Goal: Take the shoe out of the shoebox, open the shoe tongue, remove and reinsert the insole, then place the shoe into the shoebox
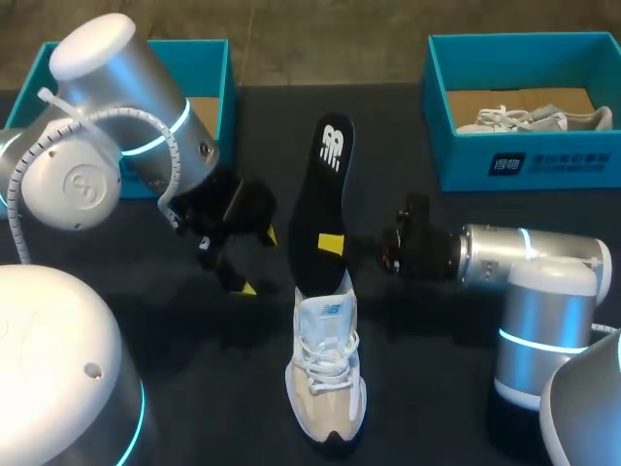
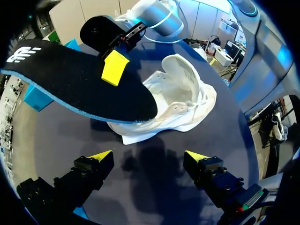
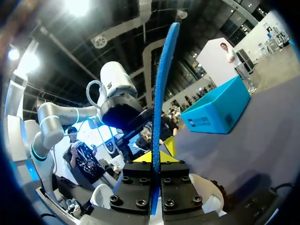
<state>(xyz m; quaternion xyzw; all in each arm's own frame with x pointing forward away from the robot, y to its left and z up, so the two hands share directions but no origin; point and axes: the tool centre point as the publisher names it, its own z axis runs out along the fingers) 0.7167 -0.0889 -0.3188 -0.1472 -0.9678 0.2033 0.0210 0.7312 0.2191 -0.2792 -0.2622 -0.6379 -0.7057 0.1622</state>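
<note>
The right hand (image 1: 333, 245) is clenched on the black insole (image 1: 327, 194), pinching it flat-side to flat-side about a third of the way up from its near end. The insole stands tilted up off the desk (image 1: 437, 379), its logo end pointing to the far side and its near end down at the collar of the white sneaker (image 1: 326, 374). That sneaker sits upright on the near middle of the desk with its toe toward the near edge. From where I stand this looks like the reinsert step. To do it well, I'd say the near tip of the insole has to go under the tongue and run forward along the sole bed, kept flat so it doesn't fold or catch on the laces. The left hand (image 1: 260, 262) is released and holds nothing, hovering just left of the insole (nicely placed to pin the sneaker or lift the tongue, since a light shoe will likely slide when pushed). The grip sits nearer the toe end, so the heel end will probably need a second press to seat. As for the boxes, the right shoebox (image 1: 529, 163) at the far right holds a second sneaker (image 1: 529, 118), white and lying on brown lining. The left shoebox (image 1: 206, 70) at the far left shows only a patch of brown inside, the left arm hiding the rest.
</note>
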